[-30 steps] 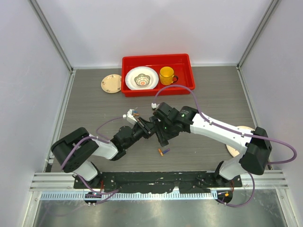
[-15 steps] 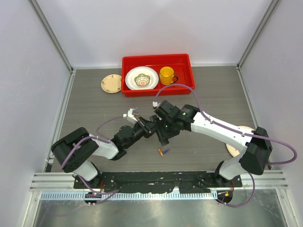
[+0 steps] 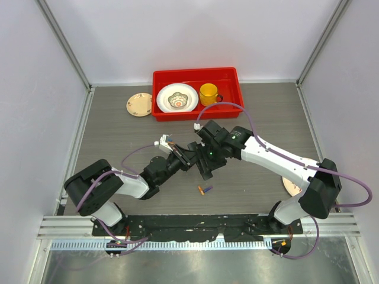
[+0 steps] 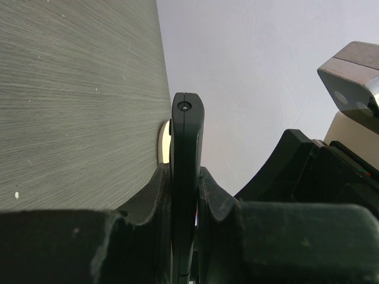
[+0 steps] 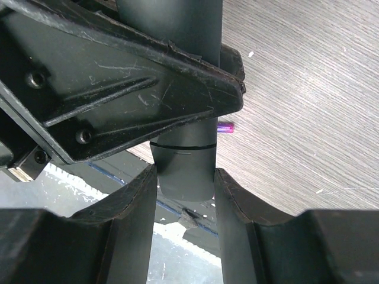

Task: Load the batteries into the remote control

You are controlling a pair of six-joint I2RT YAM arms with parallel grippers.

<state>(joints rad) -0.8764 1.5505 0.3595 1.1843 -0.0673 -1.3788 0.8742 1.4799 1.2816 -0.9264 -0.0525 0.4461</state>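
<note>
The remote control (image 4: 186, 142) is a slim black bar, seen edge-on in the left wrist view. My left gripper (image 4: 185, 177) is shut on it, both pads pressed on its flat faces. In the right wrist view the remote's end (image 5: 183, 168) sits between the fingertips of my right gripper (image 5: 185, 173), which touch its two sides. From above, the left gripper (image 3: 181, 157) and right gripper (image 3: 205, 164) meet mid-table, holding the remote off the surface. An orange and a purple battery (image 3: 205, 189) lie together on the table just in front. The purple battery (image 5: 225, 128) also shows in the right wrist view.
A red tray (image 3: 155, 94) at the back holds a white patterned plate (image 3: 177, 98) and a yellow cup (image 3: 208, 93). A small tan plate (image 3: 139, 105) lies left of the tray. A wooden disc (image 3: 291, 187) lies by the right arm's base, partly hidden.
The right arm has shifted slightly toward the back and right; the two grippers stay together on the remote. The batteries on the table have not moved.
</note>
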